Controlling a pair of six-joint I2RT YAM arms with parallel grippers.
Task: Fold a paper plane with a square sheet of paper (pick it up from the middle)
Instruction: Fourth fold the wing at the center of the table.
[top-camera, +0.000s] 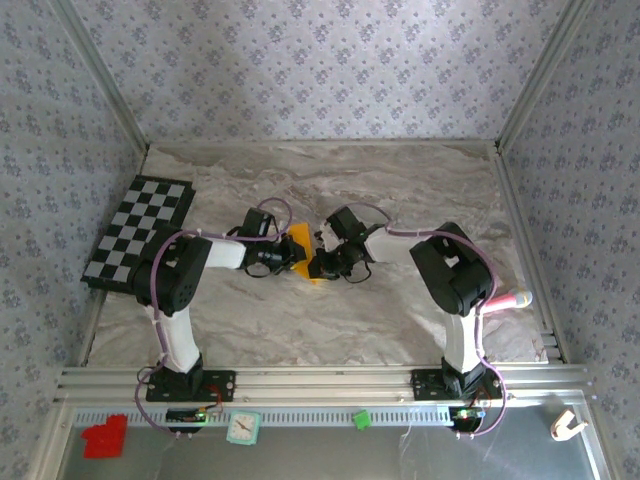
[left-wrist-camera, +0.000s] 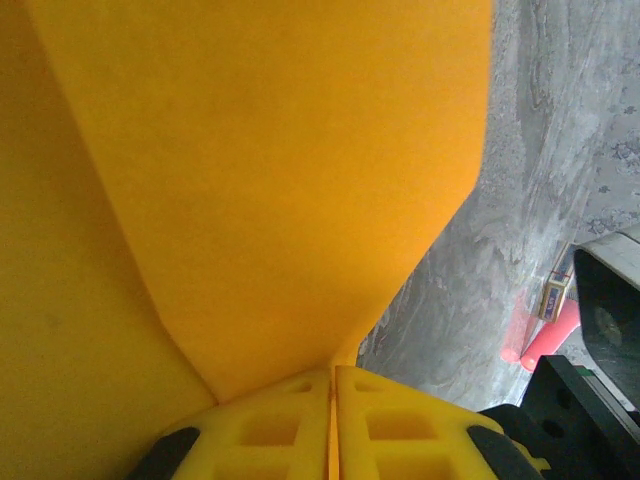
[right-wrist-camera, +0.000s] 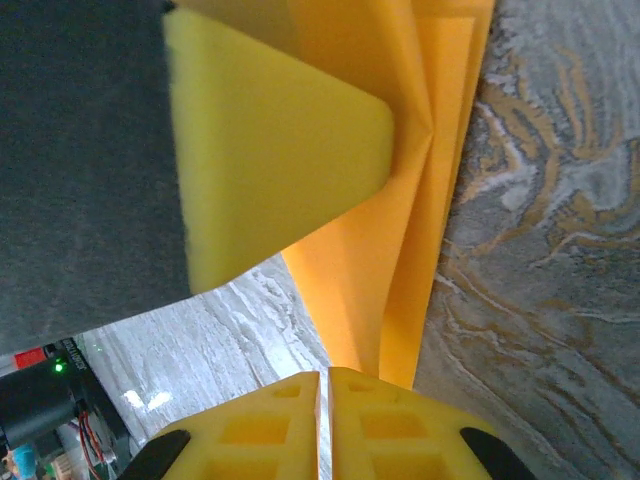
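The orange square sheet of paper (top-camera: 300, 240), creased into layered folds, is held up off the marble table between both arms. My left gripper (top-camera: 290, 260) is shut on it. In the left wrist view the paper (left-wrist-camera: 280, 180) rises from the slit between the closed jaws of the left gripper (left-wrist-camera: 333, 375). In the right wrist view the folded paper (right-wrist-camera: 400, 250) runs down behind the right-hand finger of my right gripper (right-wrist-camera: 323, 378). That gripper's jaws are shut, and a thin slit between them shows table. One of the left gripper's yellow fingers (right-wrist-camera: 270, 150) presses on the paper.
A black-and-white checkered mat (top-camera: 140, 235) lies at the far left. A pink-red object (top-camera: 510, 298) rests by the right arm. A red block (top-camera: 105, 438), a small clock (top-camera: 243, 428) and a green piece (top-camera: 362, 419) sit below the front rail.
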